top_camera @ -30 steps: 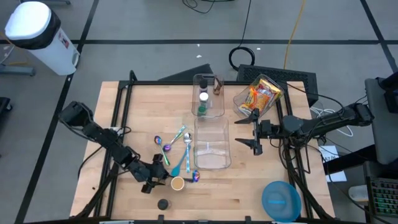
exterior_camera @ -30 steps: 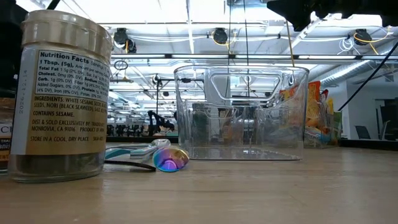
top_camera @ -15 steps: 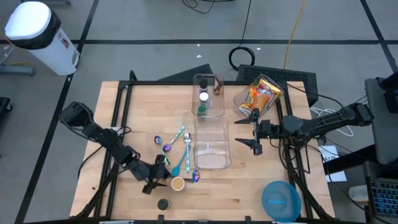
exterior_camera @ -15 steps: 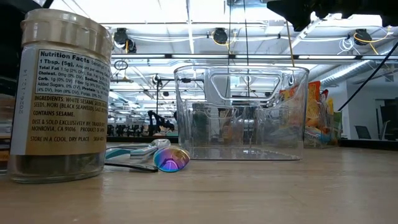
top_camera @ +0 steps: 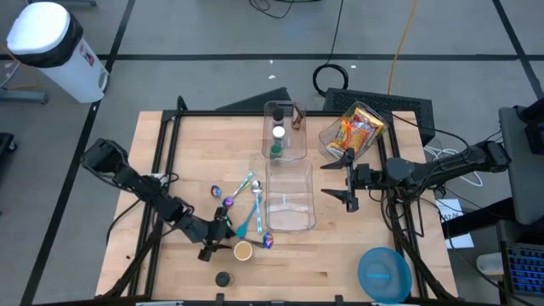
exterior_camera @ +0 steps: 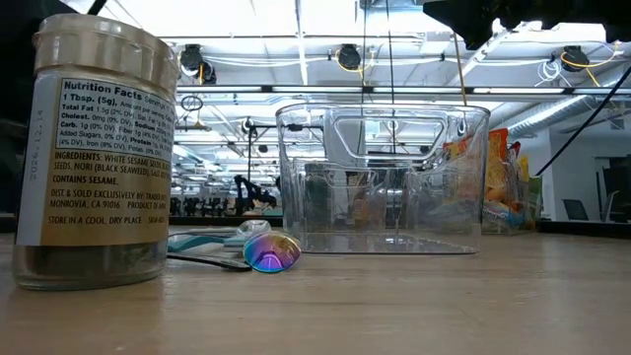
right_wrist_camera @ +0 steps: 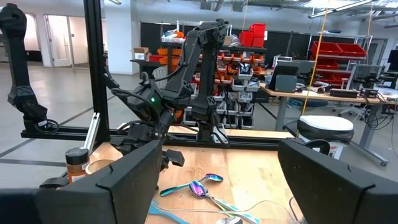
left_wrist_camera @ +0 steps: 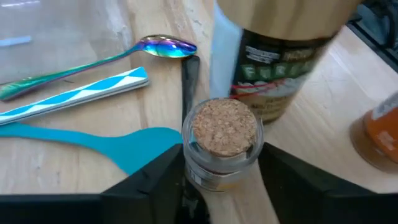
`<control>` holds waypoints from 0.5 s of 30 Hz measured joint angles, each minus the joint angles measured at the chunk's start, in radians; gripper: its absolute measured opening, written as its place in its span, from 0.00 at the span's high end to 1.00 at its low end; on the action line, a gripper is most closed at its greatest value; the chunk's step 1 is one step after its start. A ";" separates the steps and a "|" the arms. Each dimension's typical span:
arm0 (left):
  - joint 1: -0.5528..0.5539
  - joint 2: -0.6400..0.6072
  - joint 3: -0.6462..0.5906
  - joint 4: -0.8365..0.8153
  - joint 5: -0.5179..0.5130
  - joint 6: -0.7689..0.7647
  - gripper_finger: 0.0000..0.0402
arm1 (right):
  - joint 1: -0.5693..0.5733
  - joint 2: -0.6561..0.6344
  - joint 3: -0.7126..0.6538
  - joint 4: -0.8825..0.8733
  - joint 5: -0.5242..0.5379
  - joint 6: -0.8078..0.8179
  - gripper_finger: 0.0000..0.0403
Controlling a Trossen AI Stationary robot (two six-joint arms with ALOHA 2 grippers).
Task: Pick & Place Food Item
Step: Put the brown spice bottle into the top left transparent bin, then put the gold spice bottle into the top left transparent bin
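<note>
In the left wrist view a small glass jar with a cork stopper point(left_wrist_camera: 224, 134) stands between the two fingers of my left gripper point(left_wrist_camera: 221, 158), which is closing on it. Behind it stands a taller seasoning jar with a tan lid and green label point(left_wrist_camera: 280, 56), which also shows in the high view point(top_camera: 243, 250) and the low view point(exterior_camera: 99, 148). My left gripper point(top_camera: 218, 237) is near the table's front, left of centre. My right gripper point(top_camera: 348, 180) hangs open and empty above the table's right half. My left gripper is closing on the small jar's glass sides point(left_wrist_camera: 188, 163) just under the cork, one finger on each side. The fingers slant down from the table's near left. The jar stays upright; its bottom is hidden by the gripper, so whether it is on the table does not show.
Spoons point(top_camera: 231, 201) and a blue spatula point(left_wrist_camera: 118, 144) lie just beyond the jar. Two clear bins point(top_camera: 291, 197) point(top_camera: 285, 132) stand at centre, a tilted bin of snack bags point(top_camera: 353, 132) at far right, a blue bowl point(top_camera: 382, 274) at near right, an orange jar point(left_wrist_camera: 379, 134) close by.
My left gripper has swung a little toward the table's right and rolled slightly, and its fingers have drawn closer together around the small cork-topped jar.
</note>
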 joint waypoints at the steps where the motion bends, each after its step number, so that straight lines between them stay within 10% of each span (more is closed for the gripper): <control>1: 0.003 0.000 0.000 0.001 0.000 0.002 0.53 | 0.000 0.000 0.000 0.000 0.000 0.000 0.22; 15: 0.036 0.000 -0.001 0.000 -0.007 -0.072 0.89 | 0.000 0.000 0.000 0.000 0.000 0.000 0.22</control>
